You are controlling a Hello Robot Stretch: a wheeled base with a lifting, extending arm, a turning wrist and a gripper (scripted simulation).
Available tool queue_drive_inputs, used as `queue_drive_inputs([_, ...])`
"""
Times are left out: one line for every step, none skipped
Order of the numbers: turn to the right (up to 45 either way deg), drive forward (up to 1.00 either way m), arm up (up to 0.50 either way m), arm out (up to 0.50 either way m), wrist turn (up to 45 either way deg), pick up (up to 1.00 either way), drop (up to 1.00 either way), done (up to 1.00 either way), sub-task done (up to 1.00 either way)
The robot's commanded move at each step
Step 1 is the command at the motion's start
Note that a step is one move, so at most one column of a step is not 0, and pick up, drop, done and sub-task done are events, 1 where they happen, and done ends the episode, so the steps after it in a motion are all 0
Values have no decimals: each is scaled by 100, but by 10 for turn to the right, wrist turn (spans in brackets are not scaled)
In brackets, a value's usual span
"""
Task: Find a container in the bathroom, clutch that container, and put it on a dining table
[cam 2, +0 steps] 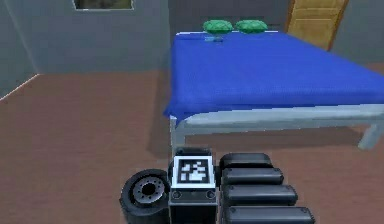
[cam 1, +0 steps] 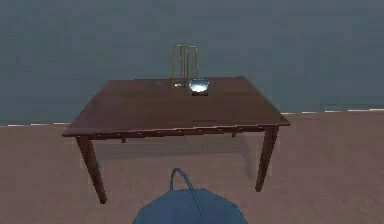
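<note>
Forward view: a dining table (cam 1: 140,105) bears a tall clear vessel (cam 1: 183,62) and a small pale dish (cam 1: 199,88) near its far edge. Arm side view: the gripper (cam 2: 146,196) sits low before a blue bed (cam 2: 270,75); I cannot tell whether it holds anything.

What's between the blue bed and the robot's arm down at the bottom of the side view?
That stretch is bare: just brown floor between the blue bed and the arm, as seen in the arm side view.

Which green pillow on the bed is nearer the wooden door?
The right-hand pillow in the arm side view; the other pillow lies left, farther from the door.
</note>
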Motion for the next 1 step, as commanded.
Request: queue_drive_inputs([0, 55, 0, 0, 0, 0, 0, 0, 0])
